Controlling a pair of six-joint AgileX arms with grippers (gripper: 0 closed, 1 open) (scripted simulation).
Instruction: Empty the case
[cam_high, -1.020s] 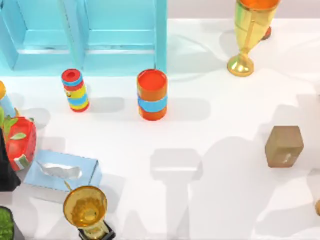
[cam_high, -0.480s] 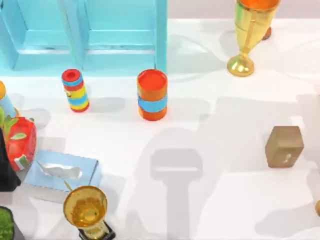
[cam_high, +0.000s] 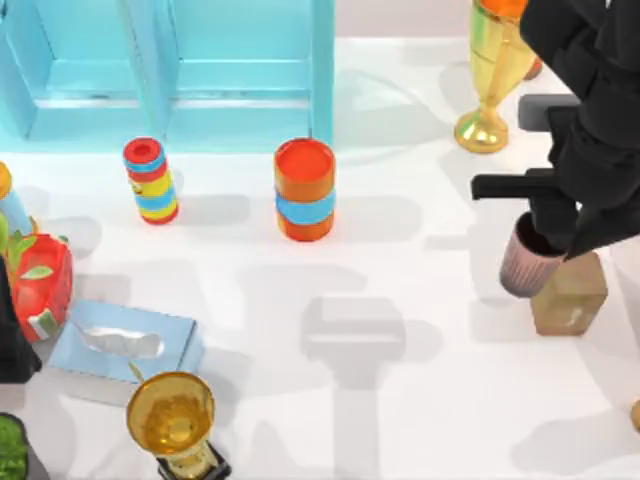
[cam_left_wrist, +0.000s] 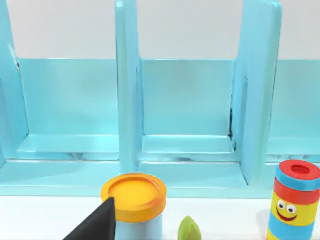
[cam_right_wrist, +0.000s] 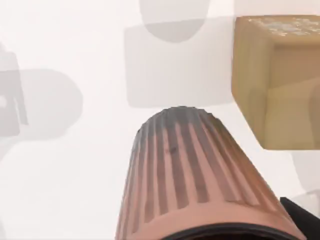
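The light blue case (cam_high: 240, 90) stands at the back left of the table; its open compartments (cam_left_wrist: 185, 105) hold nothing in the left wrist view. My right gripper (cam_high: 545, 232) has come in at the right side and is shut on a pinkish ribbed cup (cam_high: 525, 262), held just left of a tan block (cam_high: 568, 292). The right wrist view looks down the ribbed cup (cam_right_wrist: 190, 175) with the tan block (cam_right_wrist: 277, 80) beside it. A black part of my left gripper (cam_left_wrist: 95, 225) shows low, facing the case.
An orange can with a blue band (cam_high: 304, 189) and a striped can (cam_high: 151, 180) stand before the case. A gold goblet (cam_high: 490, 70) is at the back right. A tissue box (cam_high: 125, 345), a gold trophy (cam_high: 172, 420) and a red object (cam_high: 38, 285) crowd the front left.
My right arm has swung in from the back right carrying the ribbed cup and now hangs beside the tan block. The other objects have not moved.
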